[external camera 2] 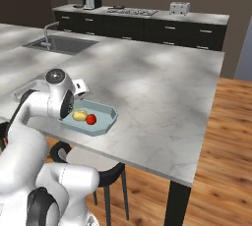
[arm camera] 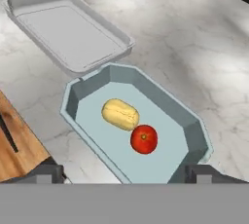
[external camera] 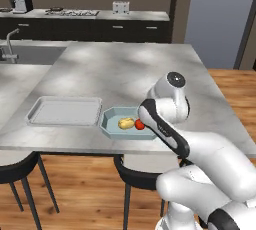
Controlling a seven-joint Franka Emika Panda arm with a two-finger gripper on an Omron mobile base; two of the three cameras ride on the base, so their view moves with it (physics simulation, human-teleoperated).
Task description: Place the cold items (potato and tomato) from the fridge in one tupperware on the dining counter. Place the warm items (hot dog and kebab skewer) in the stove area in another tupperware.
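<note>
Glossy white arm (external camera: 210, 159) of rounded, bulbous segments, joined by dark bands. Round dark-grey cap with pale centre on the wrist joint (external camera: 175, 79). Two small dark grey, blocky finger tips (arm camera: 44, 173). No visible cables or markings.

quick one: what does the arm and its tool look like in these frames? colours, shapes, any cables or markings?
The arm is glossy white with rounded, tubular links and dark grey to black bands at the joints. One joint ends in a round dark cap with a pale centre. No cables or markings are visible. The tool shows two small dark grey, blocky finger tips.
</note>
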